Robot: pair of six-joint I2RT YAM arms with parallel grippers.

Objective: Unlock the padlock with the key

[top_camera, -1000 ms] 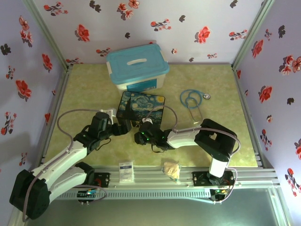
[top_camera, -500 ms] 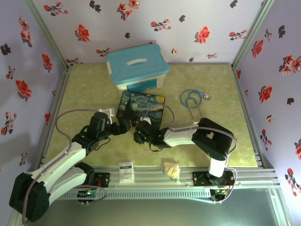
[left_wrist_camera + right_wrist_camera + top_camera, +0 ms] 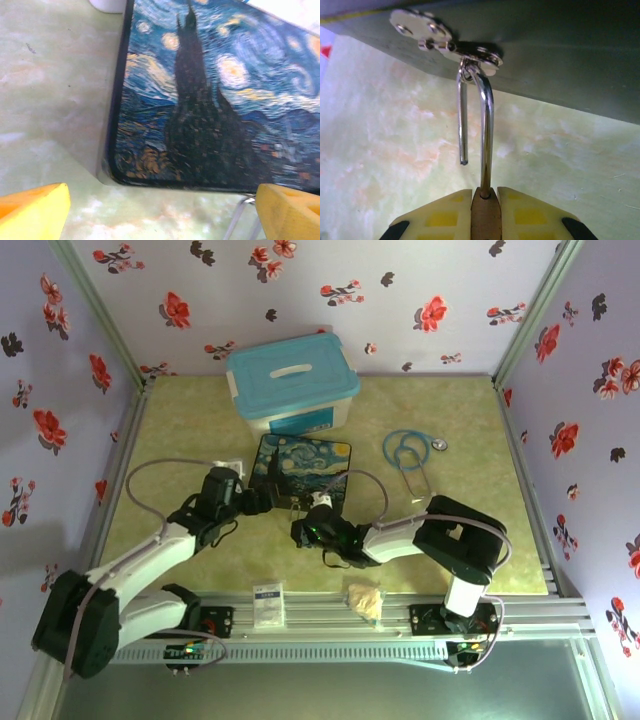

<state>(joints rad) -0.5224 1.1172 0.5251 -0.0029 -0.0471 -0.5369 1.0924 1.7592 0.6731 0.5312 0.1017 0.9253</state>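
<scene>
My right gripper (image 3: 484,196) has its yellow fingers (image 3: 445,216) pinched onto the body of the small brass-gold padlock (image 3: 484,214), which sits squeezed in the narrow gap between them. From there the silvery U-shaped shackle (image 3: 487,125) runs up toward twelve o'clock. One leg goes into the body, and the other ends free in the air at about eleven o'clock. The bend of the shackle hooks through the small silver metal clasp (image 3: 470,52) on the side wall of the dark box painted with a swirling starry night sky (image 3: 300,468). The pale green marbled tabletop (image 3: 395,125) lies beneath. My left gripper (image 3: 162,200) has its yellow fingers (image 3: 35,210) spread wide, looking across the box's painted lid and rounded corner. From above, that gripper sits at the box's seven o'clock corner and my right one at its six o'clock edge. A clear plastic tub with a teal lid (image 3: 290,380) stands just beyond the box at twelve o'clock. A blue stethoscope with a silver disc (image 3: 408,452) lies apart at three o'clock.
</scene>
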